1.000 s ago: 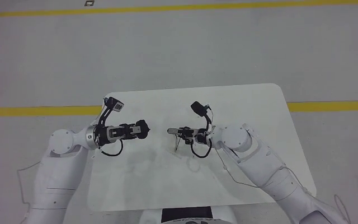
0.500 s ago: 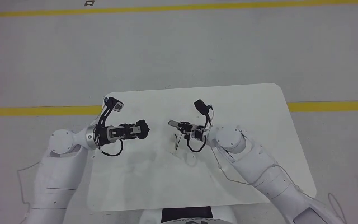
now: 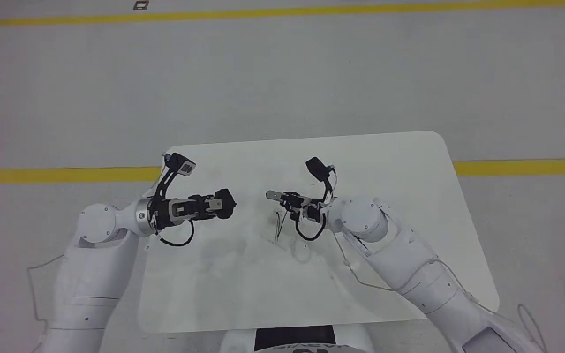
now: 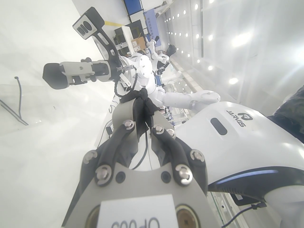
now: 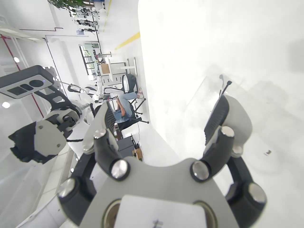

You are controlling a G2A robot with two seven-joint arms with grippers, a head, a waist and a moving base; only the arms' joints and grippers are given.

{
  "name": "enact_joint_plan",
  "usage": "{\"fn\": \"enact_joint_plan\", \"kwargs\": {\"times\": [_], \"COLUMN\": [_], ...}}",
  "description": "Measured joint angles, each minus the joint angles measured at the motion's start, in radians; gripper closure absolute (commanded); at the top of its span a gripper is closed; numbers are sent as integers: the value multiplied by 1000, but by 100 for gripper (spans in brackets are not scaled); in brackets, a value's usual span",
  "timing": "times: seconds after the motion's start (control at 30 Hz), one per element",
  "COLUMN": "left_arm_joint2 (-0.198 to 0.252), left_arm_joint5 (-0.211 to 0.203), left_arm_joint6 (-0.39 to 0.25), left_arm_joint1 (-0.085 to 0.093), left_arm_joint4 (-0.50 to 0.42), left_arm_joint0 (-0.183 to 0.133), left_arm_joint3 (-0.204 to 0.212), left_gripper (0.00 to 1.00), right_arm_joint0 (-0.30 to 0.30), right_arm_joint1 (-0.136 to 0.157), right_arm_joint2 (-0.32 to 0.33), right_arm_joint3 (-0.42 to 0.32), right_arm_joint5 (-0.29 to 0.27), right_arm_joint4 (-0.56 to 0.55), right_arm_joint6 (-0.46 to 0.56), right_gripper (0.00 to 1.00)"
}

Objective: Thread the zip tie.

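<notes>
Thin black zip ties (image 3: 279,226) lie on the white table (image 3: 397,168) near its middle, on what looks like a clear sheet. In the left wrist view one zip tie (image 4: 19,98) curves up to its small head. My right gripper (image 3: 270,195) hovers just beyond them, open, with nothing between its fingers. From the right wrist, a zip tie head (image 5: 226,85) pokes out past one fingertip of the right gripper (image 5: 163,112). My left gripper (image 3: 231,203) hangs a short way to the left, facing the right one. Its black-wrapped tips are shut (image 4: 142,100), and I see nothing held in them.
The table's rounded edge (image 3: 177,159) lies behind the left arm. Yellow floor lines (image 3: 494,166) run past the table on both sides. Bare tabletop stretches toward the front edge and the far right.
The right gripper has shifted slightly away from the robot and its elbow has swung in; it has been still for the last half second. The left arm has not moved.
</notes>
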Motion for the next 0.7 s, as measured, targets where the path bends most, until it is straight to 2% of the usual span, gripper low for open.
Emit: {"fn": "enact_joint_plan", "kwargs": {"times": [0.1, 0.27, 0.37, 0.7], "left_arm_joint2": [0, 0, 0, 0], "left_arm_joint5": [0, 0, 0, 0], "left_arm_joint6": [0, 0, 0, 0], "left_arm_joint1": [0, 0, 0, 0], "left_arm_joint4": [0, 0, 0, 0], "left_arm_joint0": [0, 0, 0, 0], "left_arm_joint3": [0, 0, 0, 0], "left_gripper": [100, 100, 100, 100], "right_arm_joint0": [-4, -29, -46, -102], "right_arm_joint1": [0, -1, -8, -45], "right_arm_joint2": [-5, -37, -40, -6], "right_arm_joint3": [-3, -24, -41, -72], "right_arm_joint5": [0, 0, 0, 0], "right_arm_joint4": [-16, -166, -216, -285], "right_arm_joint6": [-14, -59, -62, -41], "right_gripper": [0, 0, 0, 0]}}
